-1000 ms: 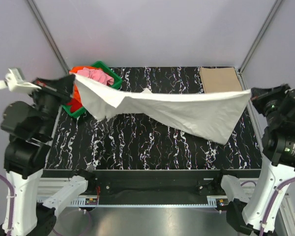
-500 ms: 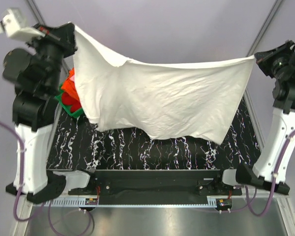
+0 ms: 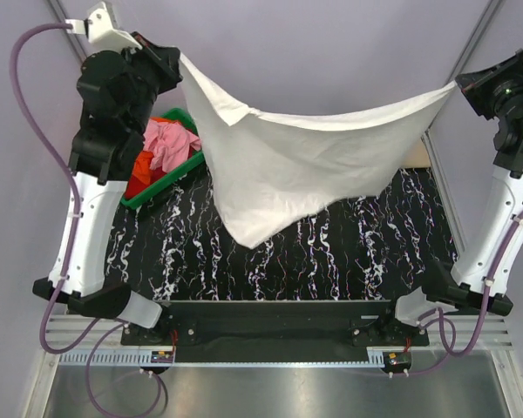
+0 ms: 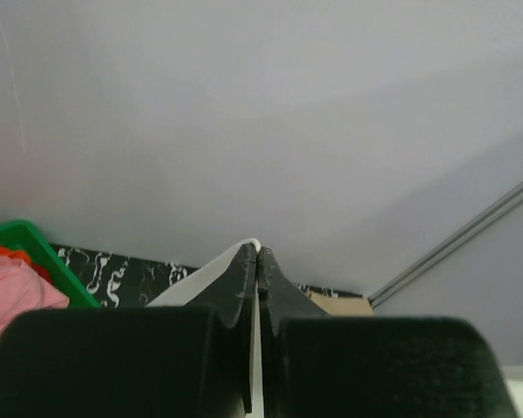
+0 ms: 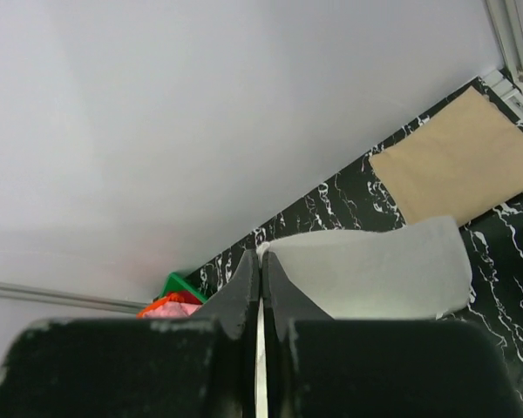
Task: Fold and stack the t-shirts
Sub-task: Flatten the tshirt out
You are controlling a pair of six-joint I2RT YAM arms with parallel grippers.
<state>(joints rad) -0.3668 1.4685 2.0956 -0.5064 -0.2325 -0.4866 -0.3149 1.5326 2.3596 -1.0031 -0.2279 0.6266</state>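
Observation:
A white t-shirt (image 3: 305,161) hangs stretched in the air high above the table, sagging to a point in the middle. My left gripper (image 3: 176,59) is shut on its left corner, and white cloth (image 4: 200,279) shows pinched at the tips (image 4: 258,252). My right gripper (image 3: 460,87) is shut on the right corner, the cloth (image 5: 375,270) trailing from its tips (image 5: 261,257). A tan t-shirt (image 5: 458,161) lies flat at the table's back right. Pink (image 3: 170,144) and orange-red (image 3: 144,165) t-shirts are bunched in the crate.
A green plastic crate (image 3: 161,187) sits at the back left of the black marbled table (image 3: 331,261), under my raised left arm. Grey walls with metal corner posts close in the back and sides.
Both arms have lifted the white t-shirt well up off the table. In the last half second my left gripper moved inward to the right, and the cloth now sags more narrowly.

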